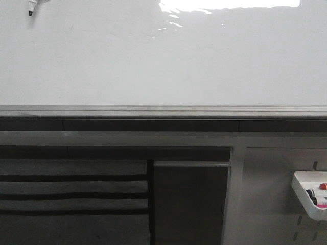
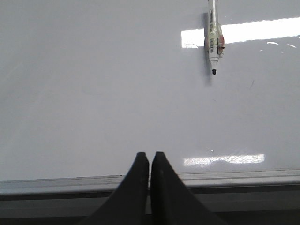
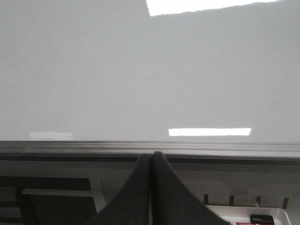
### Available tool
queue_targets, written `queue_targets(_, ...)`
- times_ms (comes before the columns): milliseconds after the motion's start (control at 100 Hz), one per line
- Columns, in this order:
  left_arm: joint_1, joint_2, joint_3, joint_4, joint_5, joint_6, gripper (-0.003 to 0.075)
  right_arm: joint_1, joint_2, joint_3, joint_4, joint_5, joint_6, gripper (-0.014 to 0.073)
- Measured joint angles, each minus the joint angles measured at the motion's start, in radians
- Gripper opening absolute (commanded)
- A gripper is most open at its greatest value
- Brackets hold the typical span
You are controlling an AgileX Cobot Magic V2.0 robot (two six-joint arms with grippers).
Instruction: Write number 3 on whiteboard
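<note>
Whiteboard (image 1: 163, 61), one marker (image 2: 214, 40)

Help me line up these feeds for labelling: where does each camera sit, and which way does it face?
Front view: behind the arms, facing the whiteboard, its ledge and a marker tray; no arm shows.
Left wrist: on the left arm, facing the board and a marker; the shut left gripper shows.
Right wrist: on the right arm, facing the board's lower edge; the shut right gripper shows.
Front and left wrist views share the marker.
</note>
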Motion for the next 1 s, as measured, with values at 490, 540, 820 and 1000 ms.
queue_targets(490,0.0,0.067,-0.367,-0.07,0.349,0.0,-0.0018,0.0,0.101,-0.308,-0.004,0.206,-0.002,-0.0074)
queue_targets(540,0.0,0.113,-0.42,-0.07,0.39,0.0,-0.0018,0.0,0.15,-0.373,-0.004,0.253,-0.002,-0.0074)
queue_targets(820,0.0,0.261,-0.56,-0.074,0.45,0.0,-0.0018,0.0,0.351,-0.525,-0.005,0.324,-0.002,-0.0074)
queue_targets(1000,0.0,0.265,-0.562,-0.075,0.451,0.0,-0.0018,0.0,0.372,-0.525,-0.005,0.322,-0.002,-0.0074)
